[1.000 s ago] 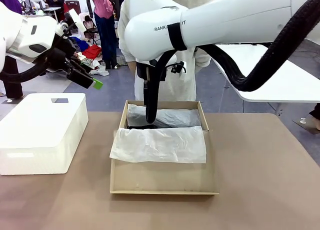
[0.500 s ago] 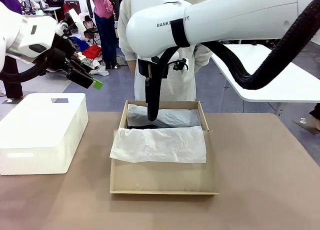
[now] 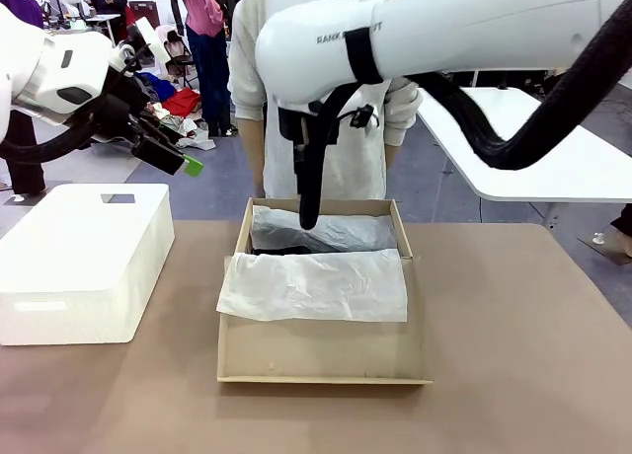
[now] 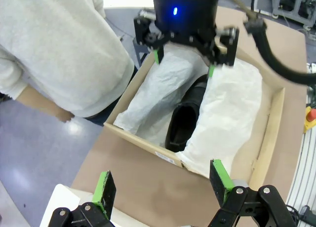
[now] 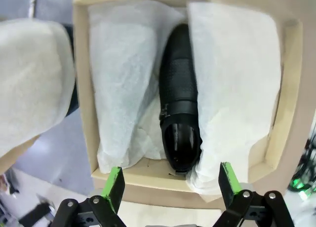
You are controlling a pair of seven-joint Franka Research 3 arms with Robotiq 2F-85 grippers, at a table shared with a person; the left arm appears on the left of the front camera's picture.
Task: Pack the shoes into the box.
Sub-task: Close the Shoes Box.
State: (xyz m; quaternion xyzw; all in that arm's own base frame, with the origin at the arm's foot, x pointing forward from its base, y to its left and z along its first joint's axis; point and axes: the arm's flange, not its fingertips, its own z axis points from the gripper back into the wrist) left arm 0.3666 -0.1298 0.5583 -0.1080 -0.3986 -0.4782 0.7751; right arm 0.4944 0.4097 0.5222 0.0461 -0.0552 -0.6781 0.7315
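The right gripper (image 3: 308, 217) had risen since a second before: its tips had lifted higher over the paper and now hung well above the far end of the cardboard box (image 3: 321, 360). Nothing on the table had shifted. In the right wrist view its fingers (image 5: 114, 186) stood spread wide apart with nothing between them, looking straight down into the box.

A glossy black shoe (image 5: 178, 118) lay in the box on its sole, lengthwise along the middle, in a gap between two folds of white tissue paper (image 3: 316, 284). One fold covered the near half of the box and the other was bunched against the far wall. Whether a second shoe lay under the paper could not be told.

The left gripper (image 3: 184, 162) hung in the air above the far edge of the white foam box (image 3: 84, 257), well apart from the cardboard one, its fingers also wide open and empty. A person in a pale sweater (image 3: 249, 69) stood at the far side of the brown table (image 3: 513, 355), just behind the box.
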